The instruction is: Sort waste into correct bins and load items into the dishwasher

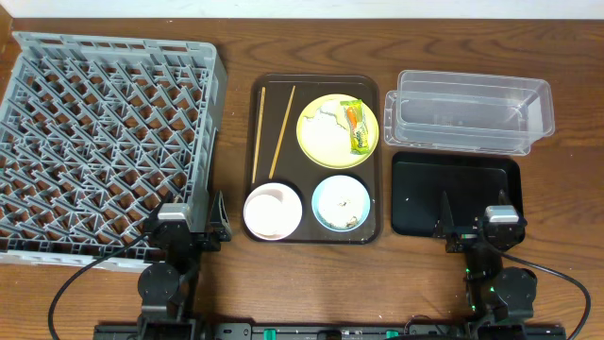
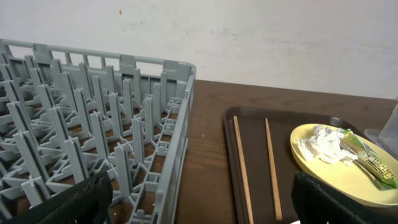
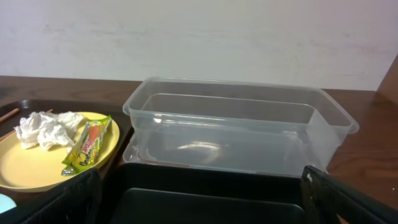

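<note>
The grey dish rack (image 1: pixel 104 142) fills the left. The pale yellow plate (image 1: pixel 326 137) on the dark brown tray (image 1: pixel 370 231) holds a crumpled white tissue (image 1: pixel 324 115) and a green-and-orange wrapper (image 1: pixel 358 127). Two chopsticks (image 1: pixel 269 132) lie on the tray's left. The white-pinkish bowl (image 1: pixel 272 210) and the light blue bowl (image 1: pixel 341 202) with whitish scraps sit at its front. The clear tub (image 1: pixel 472 111) and black tray (image 1: pixel 456 194) are at the right. My left gripper (image 1: pixel 193 227) is open at the rack's near corner. My right gripper (image 1: pixel 477 227) is open over the black tray's near edge. No white cup shows.
A pale wall stands behind the table in both wrist views. The rack's right wall (image 2: pixel 180 134) rises close to my left gripper. The clear tub (image 3: pixel 239 127) stands right behind the black tray (image 3: pixel 211 199).
</note>
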